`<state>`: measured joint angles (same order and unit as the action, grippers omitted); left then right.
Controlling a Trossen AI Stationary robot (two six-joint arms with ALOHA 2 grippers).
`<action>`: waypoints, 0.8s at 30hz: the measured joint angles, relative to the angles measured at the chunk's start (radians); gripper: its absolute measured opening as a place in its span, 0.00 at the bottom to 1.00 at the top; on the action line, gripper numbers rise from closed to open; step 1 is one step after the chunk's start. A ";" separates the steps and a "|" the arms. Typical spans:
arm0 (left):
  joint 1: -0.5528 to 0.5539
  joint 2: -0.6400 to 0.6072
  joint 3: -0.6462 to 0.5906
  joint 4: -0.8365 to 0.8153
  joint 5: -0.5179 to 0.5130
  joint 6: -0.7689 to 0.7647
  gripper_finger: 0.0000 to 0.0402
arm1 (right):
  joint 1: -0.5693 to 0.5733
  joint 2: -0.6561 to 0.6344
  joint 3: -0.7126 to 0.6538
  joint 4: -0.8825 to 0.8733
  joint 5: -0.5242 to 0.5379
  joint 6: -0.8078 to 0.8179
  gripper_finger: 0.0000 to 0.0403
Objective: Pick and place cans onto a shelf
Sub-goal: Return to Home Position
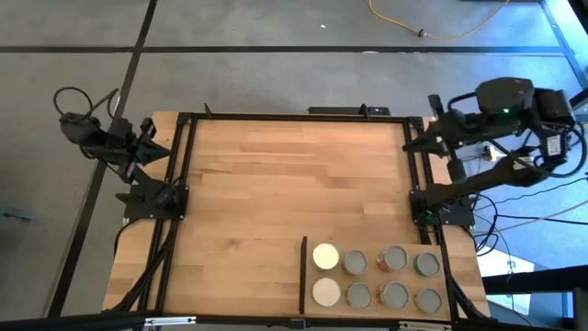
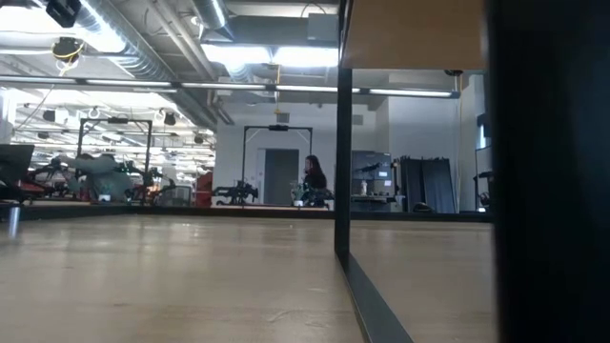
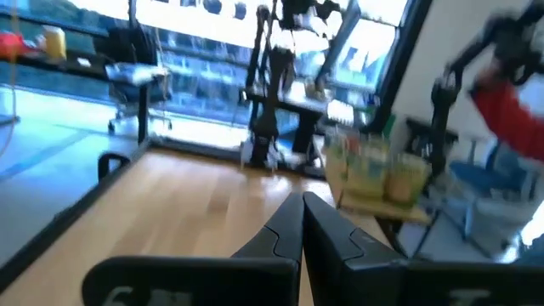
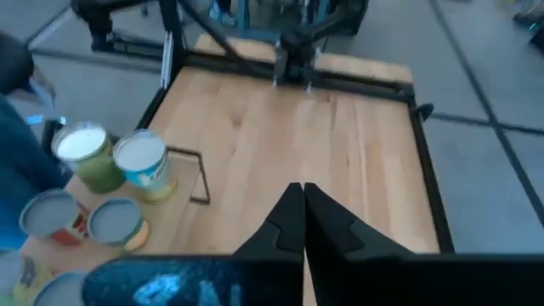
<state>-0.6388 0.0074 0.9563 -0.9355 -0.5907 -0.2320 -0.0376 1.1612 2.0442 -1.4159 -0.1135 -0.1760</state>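
At the desk's right edge, right jaws pressed fully together with nothing between them, pointing across the bare wood toward the far side. Same at the left edge: left jaws tip to tip, empty, aimed over the desk toward the shelf corner. Behind them, right arm folded up outside the black frame and left arm tucked back on its own side, both well apart from anything to be handled. Farther out, in the right-hand corner at the high view's lower edge, shelf with its thin black strip on the side facing the open wood. On it, all eight cans upright in two rows of four: two cream-topped ones just beside the strip, six grey-topped ones running on toward the right edge, neighbours close or touching. None on the open desk, none tipped. From the low camera, only the shelf's underside and a black post, no cans. Far back in the room, a person, well away from the desk. By the look of it, work about to start, right arm on its way in over the desk. Next move probably bringing the right arm farther in and opening its jaws, keeping clear of the shelf just beside its base so as not to nudge the nearest cans.
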 joint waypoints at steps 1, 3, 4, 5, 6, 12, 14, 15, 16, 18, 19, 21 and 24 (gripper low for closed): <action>0.003 -0.001 0.002 0.012 -0.004 0.001 0.00 | 0.000 -0.037 -0.058 0.039 0.000 0.012 0.00; 0.007 -0.002 -0.003 0.034 -0.012 0.002 0.00 | 0.000 -0.118 -0.190 0.115 0.000 0.027 0.00; 0.008 -0.002 -0.015 0.047 -0.010 0.010 0.00 | 0.000 -0.159 -0.259 0.161 0.000 0.041 0.00; 0.008 -0.001 -0.026 0.064 -0.006 0.028 0.00 | 0.000 -0.201 -0.332 0.215 0.000 0.056 0.00; 0.008 -0.001 -0.036 0.097 -0.002 0.045 0.00 | 0.000 -0.243 -0.409 0.271 -0.001 0.075 0.00; 0.008 -0.001 -0.135 0.298 0.063 0.167 0.00 | 0.000 -0.471 -0.846 0.616 -0.004 0.150 0.00; 0.008 -0.002 -0.171 0.351 0.081 0.181 0.00 | 0.000 -0.527 -0.976 0.731 -0.018 0.175 0.00; 0.008 -0.002 -0.192 0.378 0.096 0.183 0.00 | 0.000 -0.551 -1.036 0.789 -0.027 0.192 0.00; 0.008 -0.002 -0.212 0.398 0.110 0.183 0.00 | 0.000 -0.573 -1.093 0.848 -0.042 0.206 0.00; 0.008 -0.002 -0.247 0.433 0.122 0.188 0.00 | 0.000 -0.613 -1.200 0.965 -0.063 0.236 0.00; 0.008 -0.002 -0.264 0.454 0.123 0.191 0.00 | 0.000 -0.631 -1.249 1.017 -0.065 0.252 0.00; 0.008 -0.002 -0.299 0.484 0.145 0.193 0.00 | 0.000 -0.657 -1.335 1.124 -0.070 0.280 0.00; 0.008 -0.002 -0.345 0.524 0.197 0.186 0.00 | 0.000 -0.679 -1.440 1.264 -0.093 0.307 0.00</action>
<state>-0.6304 0.0059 0.6112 -0.4115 -0.3937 -0.0465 -0.0376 0.4821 0.6043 -0.1523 -0.2064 0.1312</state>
